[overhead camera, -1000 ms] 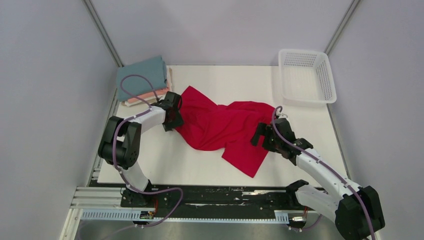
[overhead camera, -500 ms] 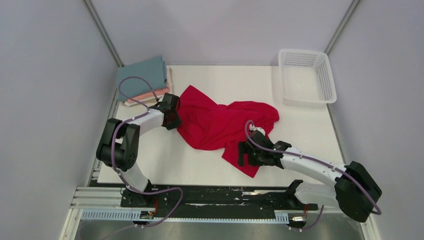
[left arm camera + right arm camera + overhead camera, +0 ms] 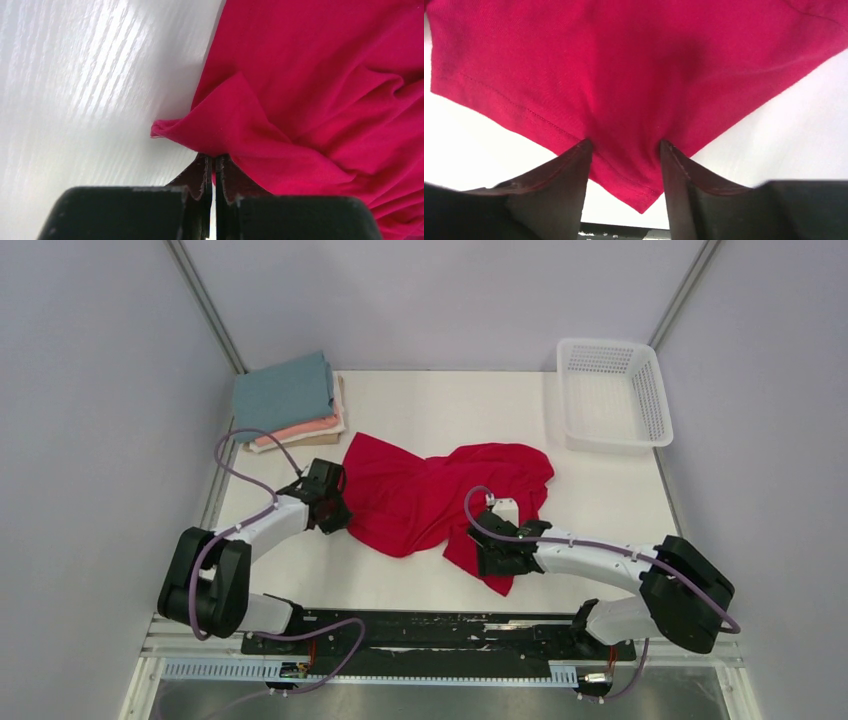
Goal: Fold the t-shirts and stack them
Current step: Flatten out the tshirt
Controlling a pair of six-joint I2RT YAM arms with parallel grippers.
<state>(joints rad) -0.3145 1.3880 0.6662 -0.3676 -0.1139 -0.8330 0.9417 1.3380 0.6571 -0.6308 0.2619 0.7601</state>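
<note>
While the left gripper (image 3: 215,162) clamps the nine-o'clock edge of the red t-shirt (image 3: 420,495), the right gripper (image 3: 624,145) (five o'clock) straddles a corner, jaws half-open.

Walls: plain lavender-grey panels, the back wall (image 3: 440,300), left wall (image 3: 90,440) and right wall (image 3: 770,440), box in the scene.
Frame: a slim metal left post (image 3: 205,305) and right post (image 3: 685,295) slant up from the two far corners.
Table: a white table (image 3: 450,405) with faint wood grain spans the enclosure.
Near edge: a scuffed black base plate (image 3: 450,630), with a silver slotted rail (image 3: 400,672) just in front.
Light: soft, even, overhead; streaky sheen on the tabletop.
</note>
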